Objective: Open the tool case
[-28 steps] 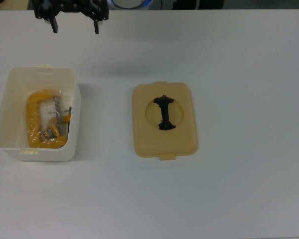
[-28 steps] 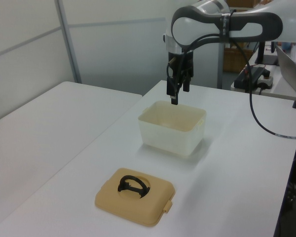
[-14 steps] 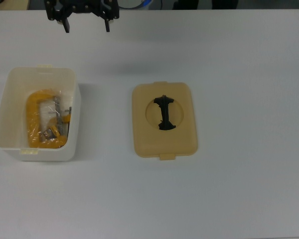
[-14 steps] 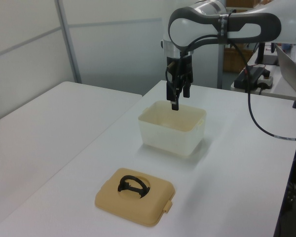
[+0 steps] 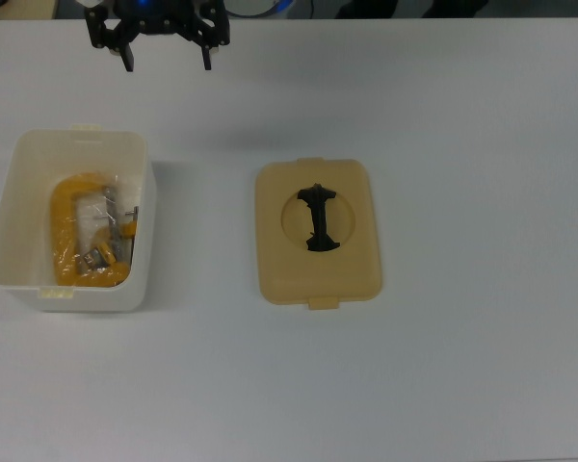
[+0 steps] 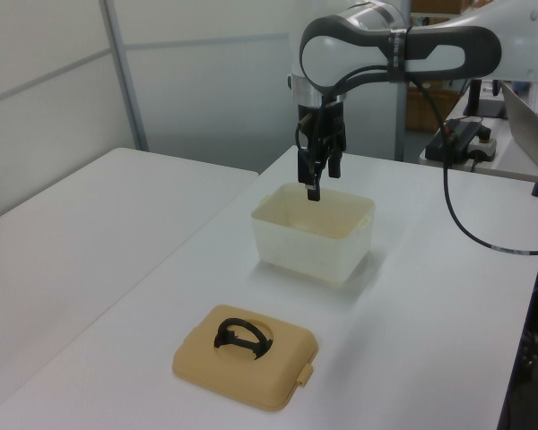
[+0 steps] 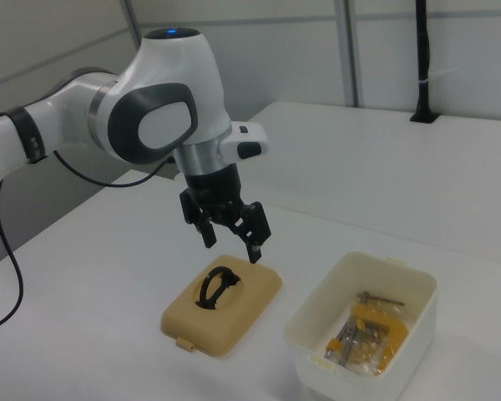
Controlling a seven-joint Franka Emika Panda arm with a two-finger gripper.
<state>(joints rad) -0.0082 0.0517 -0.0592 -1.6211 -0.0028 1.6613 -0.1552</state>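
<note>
Covering most of every view, the tabletop (image 5: 462, 385) is plain matte white and flat. The tool case (image 5: 14, 221), a white rounded box, stands open at the top view's left, and yellow and grey metal tools (image 5: 91, 236) lie inside it. Its tan lid (image 5: 352, 269) lies flat on the tabletop well apart from the box, toward the top view's centre, with the black handle (image 5: 318, 218) facing up in a round recess and a latch tab at each short edge. The hand (image 7: 231, 239) hangs in the air above the tabletop, fingers spread and grasping nothing; in the top view it sits at the upper edge, beyond the box. The white arm (image 7: 150, 125) reaches in from the right view's left. A second white tabletop (image 6: 63, 224) stands alongside at the left view's left, and pale wall panels (image 6: 206, 81) with grey vertical posts close the room behind. Black cables (image 6: 471, 215) and desk equipment show at the left view's right.
</note>
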